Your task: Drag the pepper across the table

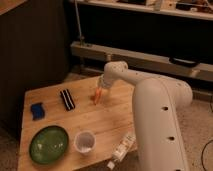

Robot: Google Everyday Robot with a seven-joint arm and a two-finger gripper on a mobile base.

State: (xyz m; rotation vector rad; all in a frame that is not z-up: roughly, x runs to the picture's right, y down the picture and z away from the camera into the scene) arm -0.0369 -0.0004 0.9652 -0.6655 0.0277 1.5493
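The small orange-red pepper (96, 96) sits near the far middle of the light wooden table (105, 122). My gripper (100, 90) reaches down from the white arm and is right at the pepper's upper end, seemingly touching it. The arm's wrist hides the fingers' stance.
A green plate (48, 144) and a clear cup (84, 141) stand at the table's near left. A blue sponge (37, 110) and a black bar (67, 99) lie at the left. A clear plastic bottle (121, 148) lies at the near edge by my white arm (157, 115).
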